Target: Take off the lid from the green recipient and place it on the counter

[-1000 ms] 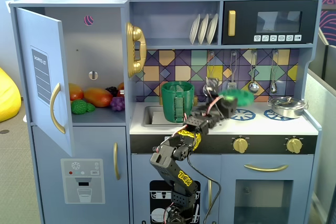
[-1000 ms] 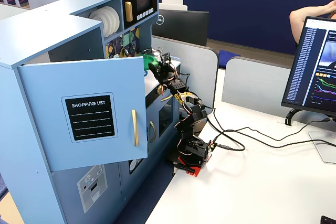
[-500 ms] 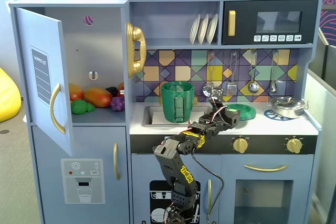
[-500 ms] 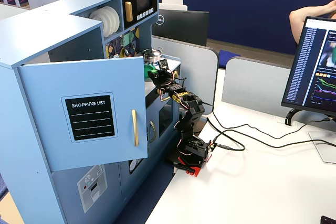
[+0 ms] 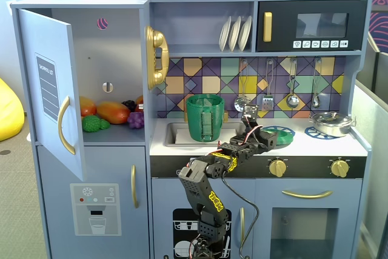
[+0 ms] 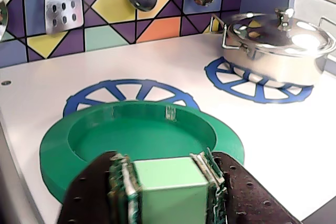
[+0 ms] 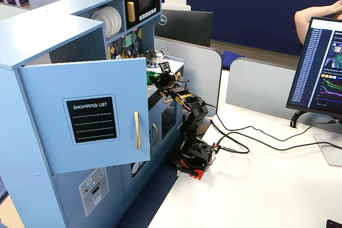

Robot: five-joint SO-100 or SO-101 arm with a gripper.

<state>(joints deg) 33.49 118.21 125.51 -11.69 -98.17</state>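
Observation:
The bright-green round lid (image 6: 142, 129) lies flat, hollow side up, on the white counter (image 6: 294, 140) over the near part of a blue burner ring (image 6: 131, 93). My gripper (image 6: 167, 167) is shut on the lid's pale-green tab at its near edge. In a fixed view the lid (image 5: 280, 134) is right of the dark-green recipient (image 5: 205, 117), which stands open-topped in the sink, and the gripper (image 5: 267, 137) is at the lid's left side. In another fixed view the gripper (image 7: 160, 78) reaches over the counter.
A silver pot with lid (image 6: 278, 43) sits on the right burner ring, also in a fixed view (image 5: 332, 123). Utensils (image 6: 63, 3) hang on the tiled back wall. The fridge door (image 5: 51, 89) stands open at the left, with toy fruit inside.

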